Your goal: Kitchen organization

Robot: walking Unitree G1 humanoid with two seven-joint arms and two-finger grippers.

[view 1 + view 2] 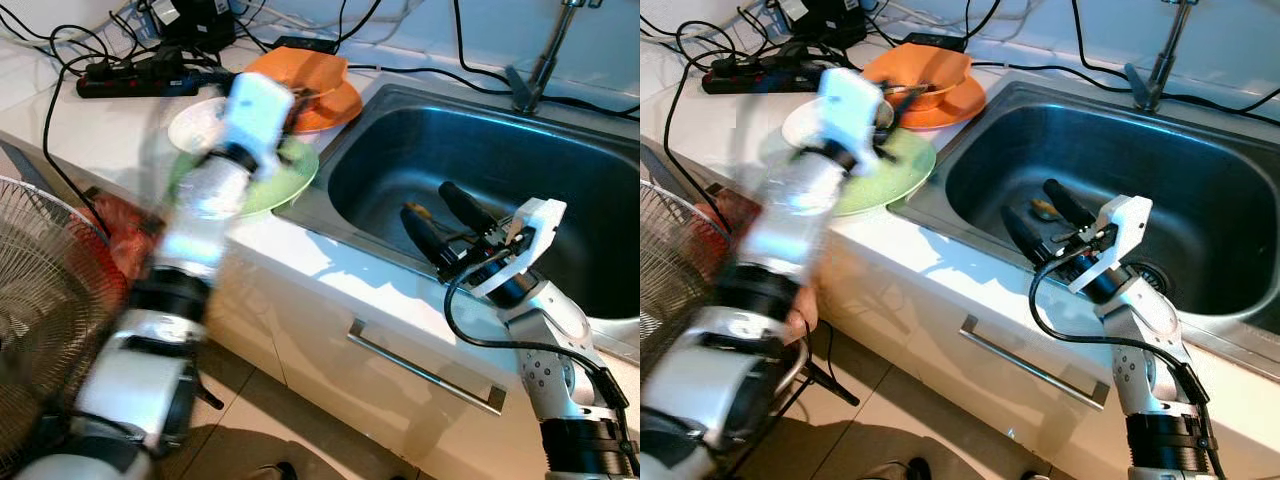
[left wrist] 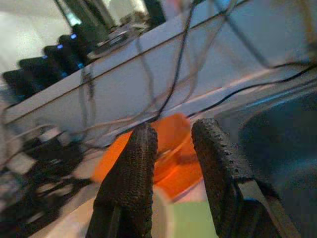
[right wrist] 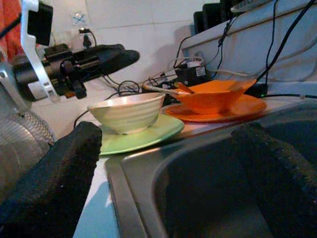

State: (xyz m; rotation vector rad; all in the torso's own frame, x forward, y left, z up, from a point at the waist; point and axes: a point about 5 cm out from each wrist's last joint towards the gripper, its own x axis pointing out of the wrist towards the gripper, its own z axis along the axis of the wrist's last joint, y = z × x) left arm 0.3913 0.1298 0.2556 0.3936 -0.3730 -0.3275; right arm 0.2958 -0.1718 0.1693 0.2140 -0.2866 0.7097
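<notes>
Bowl [image 3: 128,112] beyond right claw [image 3: 163,163] (apart).

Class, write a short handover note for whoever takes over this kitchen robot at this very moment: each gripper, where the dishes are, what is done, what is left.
Left gripper: over the dishes on the counter, fingers a little apart, holding nothing; arm blurred in the head views.
Right gripper: open, empty, over the sink's front edge.
Dishes: white bowl on a green plate beside the sink; orange bowl, with utensils in it, on an orange plate behind them.
Done: nothing picked up; all four dishes on the counter.
Left: probably grasp the dishes and move them; where to is unclear.
</notes>
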